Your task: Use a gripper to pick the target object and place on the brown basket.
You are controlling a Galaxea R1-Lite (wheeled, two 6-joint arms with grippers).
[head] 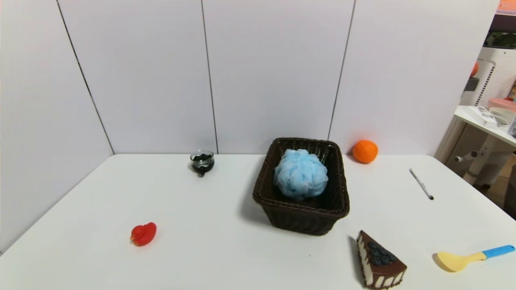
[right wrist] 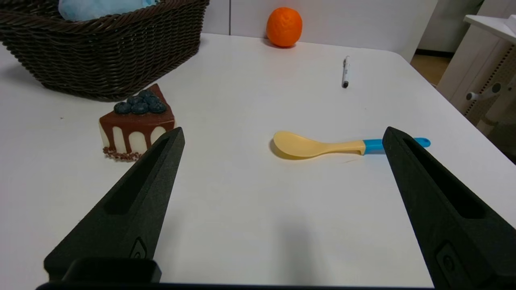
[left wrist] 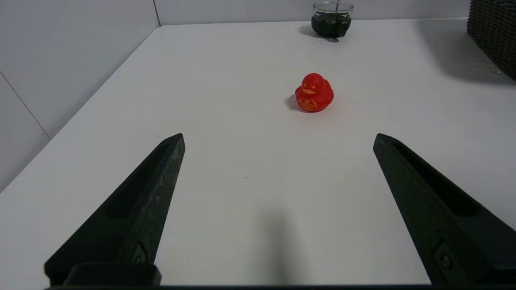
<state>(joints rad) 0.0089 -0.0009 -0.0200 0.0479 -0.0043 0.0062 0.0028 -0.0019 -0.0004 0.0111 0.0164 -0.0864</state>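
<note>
The light blue mesh bath pouf (head: 300, 173) sits inside the brown wicker basket (head: 278, 200) at the middle of the white table. In the right wrist view a bit of the pouf (right wrist: 96, 7) shows above the basket wall (right wrist: 109, 48). Neither arm shows in the head view. My left gripper (left wrist: 279, 139) is open and empty, low over the table's near left, short of the red duck. My right gripper (right wrist: 283, 133) is open and empty, low over the near right, short of the yellow spoon. A corner of the basket (left wrist: 494, 34) shows in the left wrist view.
A red rubber duck (head: 143, 234), a glass cup of dark stuff (head: 202, 162), an orange ball (head: 365, 151) by the back wall, a pen (head: 421, 184), a chocolate cake slice (head: 379, 261) and a yellow spoon with blue handle (head: 471, 257) lie around the basket.
</note>
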